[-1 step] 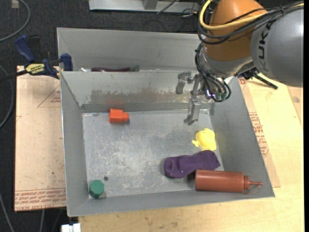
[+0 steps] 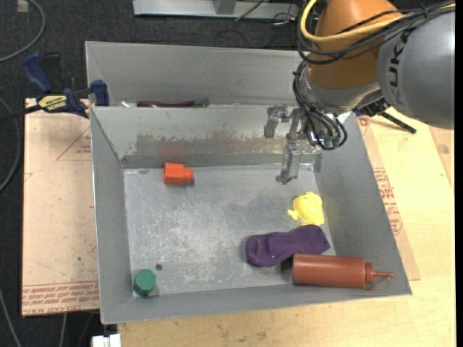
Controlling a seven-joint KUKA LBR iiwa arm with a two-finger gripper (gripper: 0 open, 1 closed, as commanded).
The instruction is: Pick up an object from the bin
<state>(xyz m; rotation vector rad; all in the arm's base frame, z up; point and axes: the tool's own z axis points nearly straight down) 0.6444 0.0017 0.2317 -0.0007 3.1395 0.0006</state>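
Claw: the gripper [image 2: 289, 170] hangs low at the far right of the bin [image 2: 108, 186], near its back wall; whether it is released or clenched cannot be told; nothing is seen in its grasp
Likeliest pick: a small lumpy yellow toy [image 2: 307, 208], on the floor just beside the claw, on the side towards the front wall; this is a judgement from nearness alone
Neighbours: a purple sock [image 2: 283, 247] crumpled close against the toy's front side; a reddish-brown squeeze bottle [image 2: 334, 272] lying flat along the front wall, touching the sock
Well apart: an orange block [image 2: 178, 173] by the back wall; a green cap [image 2: 145, 283] in the front left corner
Risk, toy: rounded and uneven; a pinch off its middle could squirt it aside or towards the right wall
Risk, sock: a descent too far forward could catch cloth along with the toy, or cloth alone
Risk, wall: the claw sits close to the back wall; a sideways shift could scrape it
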